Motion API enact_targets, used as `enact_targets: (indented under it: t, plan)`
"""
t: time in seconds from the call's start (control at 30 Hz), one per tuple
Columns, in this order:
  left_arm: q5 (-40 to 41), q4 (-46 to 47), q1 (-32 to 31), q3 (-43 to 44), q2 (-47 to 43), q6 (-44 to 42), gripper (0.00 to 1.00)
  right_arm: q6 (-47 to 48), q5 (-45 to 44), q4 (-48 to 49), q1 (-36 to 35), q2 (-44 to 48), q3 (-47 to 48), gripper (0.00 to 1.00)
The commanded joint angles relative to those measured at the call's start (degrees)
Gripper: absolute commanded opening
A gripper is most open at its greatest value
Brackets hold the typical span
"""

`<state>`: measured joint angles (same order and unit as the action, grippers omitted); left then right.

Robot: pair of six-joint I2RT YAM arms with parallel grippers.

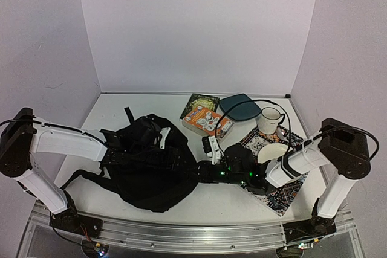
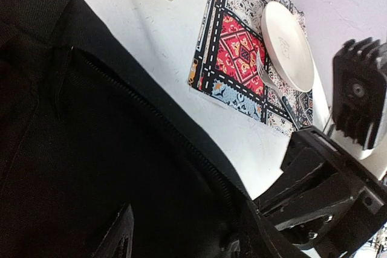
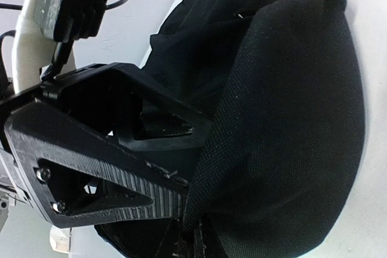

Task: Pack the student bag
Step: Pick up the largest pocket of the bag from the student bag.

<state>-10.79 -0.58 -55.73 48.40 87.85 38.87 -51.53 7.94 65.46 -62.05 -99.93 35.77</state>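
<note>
The student bag (image 1: 148, 170), a soft black backpack with loose straps, lies slumped on the white table, left of the middle. My left gripper (image 1: 184, 162) reaches over it from the left. In the left wrist view its fingers (image 2: 118, 240) stand apart over the bag's fabric (image 2: 91, 149) beside a zipper line, open. My right gripper (image 1: 207, 172) comes in from the right at the bag's right edge. In the right wrist view it (image 3: 193, 243) is shut on a fold of the bag's fabric (image 3: 290, 137), with the left gripper's black body (image 3: 109, 149) close beside it.
Two books (image 1: 205, 116), a flat teal pouch (image 1: 240, 107) and a white mug (image 1: 269, 120) sit at the back right. A white plate (image 2: 287, 46) and a fork (image 2: 272, 86) lie on a patterned mat (image 2: 236, 46) under my right arm. Walls enclose the table.
</note>
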Motion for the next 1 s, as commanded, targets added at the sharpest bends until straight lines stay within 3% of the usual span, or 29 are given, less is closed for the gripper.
enact_targets:
  t: [0.0, 0.1, 0.23, 0.33, 0.97]
  plan:
    - [-0.22, 4.66, 0.58, 1.75, -1.12, 1.88, 0.58, -0.21, 4.91, 16.02, 0.40, -2.80, 1.34, 0.00]
    - [-0.02, 4.76, 0.88, 1.63, -1.17, 2.30, 0.52, -0.40, 5.63, 17.41, 0.38, -4.20, 1.83, 0.00]
    - [-0.08, 4.37, 1.49, 0.92, -0.36, 3.16, 0.37, 0.06, 4.95, 17.85, 0.43, -3.74, 1.34, 0.00]
    - [0.11, 3.21, 1.59, 0.69, 0.38, 3.63, 0.33, 0.35, 3.95, 17.78, 0.37, -2.96, 0.81, 0.00]
    - [-0.27, 1.15, 1.58, -2.39, -1.26, 6.00, 0.41, 0.29, 3.90, 17.22, 0.39, -3.55, 2.22, 0.00]
